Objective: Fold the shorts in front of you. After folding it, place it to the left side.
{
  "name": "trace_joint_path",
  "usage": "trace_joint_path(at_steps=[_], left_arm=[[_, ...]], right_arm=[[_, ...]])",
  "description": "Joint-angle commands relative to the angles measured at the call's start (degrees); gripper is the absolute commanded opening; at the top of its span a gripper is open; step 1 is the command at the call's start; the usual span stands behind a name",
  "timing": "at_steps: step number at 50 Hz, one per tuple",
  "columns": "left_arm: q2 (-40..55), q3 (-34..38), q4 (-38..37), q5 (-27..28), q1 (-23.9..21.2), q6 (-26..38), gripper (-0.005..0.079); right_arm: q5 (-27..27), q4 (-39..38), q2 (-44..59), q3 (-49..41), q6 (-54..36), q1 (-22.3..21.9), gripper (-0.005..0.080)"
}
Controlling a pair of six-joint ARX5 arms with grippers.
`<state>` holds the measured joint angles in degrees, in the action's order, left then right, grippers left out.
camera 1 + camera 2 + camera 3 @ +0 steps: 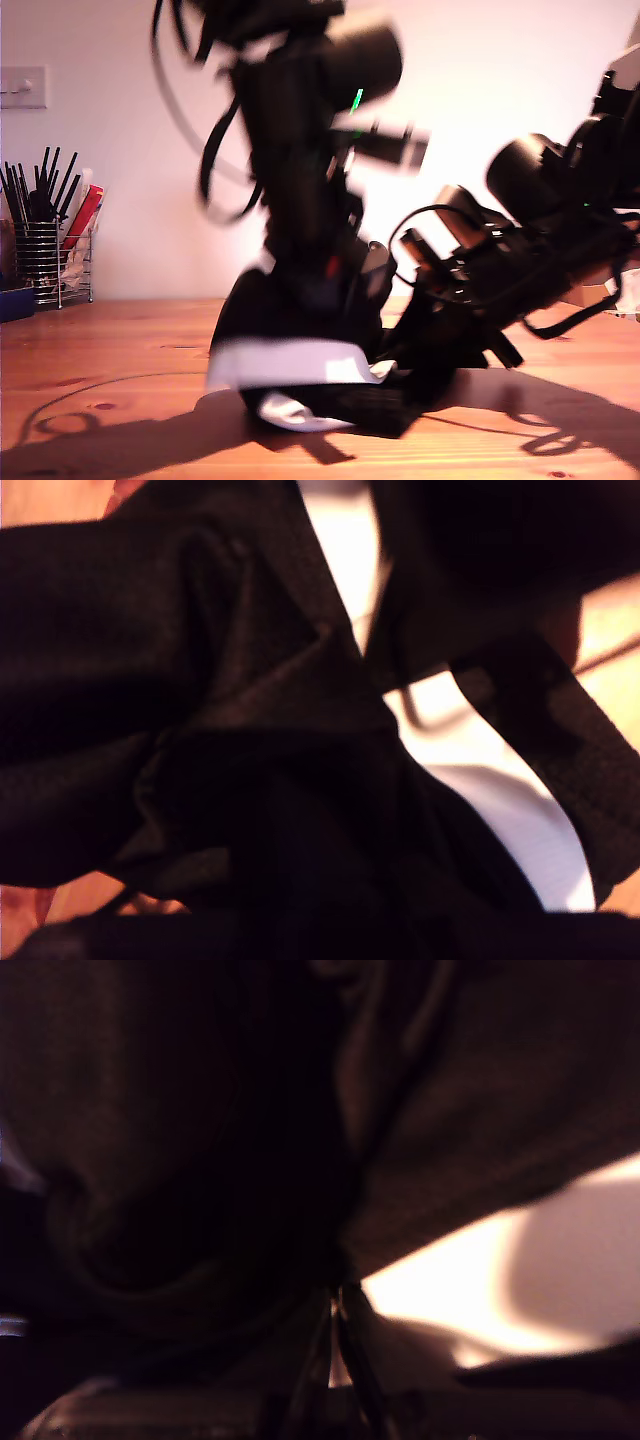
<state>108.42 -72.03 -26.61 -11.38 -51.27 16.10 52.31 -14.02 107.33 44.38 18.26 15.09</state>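
Shorts (300, 365), black with a wide white band, bunched in a crumpled heap on the wooden table (100, 360) near the middle of the exterior view, partly lifted off the surface, white band across the front of the heap. Two black arms over the heap: one upright arm (300, 150), motion-blurred, rising from the fabric at the centre of the exterior view; one low arm (520, 240) reaching in from the exterior view's right, with loose cables. Which arm carries which wrist camera not determinable. First wrist view filled with folds of the black fabric (200, 730) and a strip of white band; my first gripper not distinguishable there, its state not readable. Second wrist view almost wholly dark, black fabric (450, 1110) pressed close to the lens, a bright patch beyond it; my second gripper buried in the cloth, jaws together or apart not readable. Wire basket (45, 265) holding pens and brushes at the exterior view's left, against the wall, well apart from the shorts. Light switch (22, 88) on the wall above the basket.
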Motion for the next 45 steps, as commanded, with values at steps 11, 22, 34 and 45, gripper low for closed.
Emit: trace_joint_path(at_steps=[11, 22, 34, 45], left_arm=[[1.97, 3.04, 1.25, 0.79, -3.5, 0.72, -0.0019], [2.58, 3.89, 1.42, -8.68, -6.8, 5.97, -0.0019], [2.62, 7.15, 4.02, -9.75, -7.32, 8.79, -0.0019], [2.62, 9.16, 3.96, -11.58, -8.61, 13.68, -0.0019]], right_arm=[[8.83, 7.5, 1.36, 7.43, 3.43, -2.84, -0.0012], [8.57, 19.23, 1.16, 14.34, -0.63, -3.52, -0.0012], [4.66, 34.32, 1.14, 22.95, -8.9, -4.76, -0.0012], [4.11, 46.95, 1.14, 33.42, -11.21, -6.34, -0.0012]])
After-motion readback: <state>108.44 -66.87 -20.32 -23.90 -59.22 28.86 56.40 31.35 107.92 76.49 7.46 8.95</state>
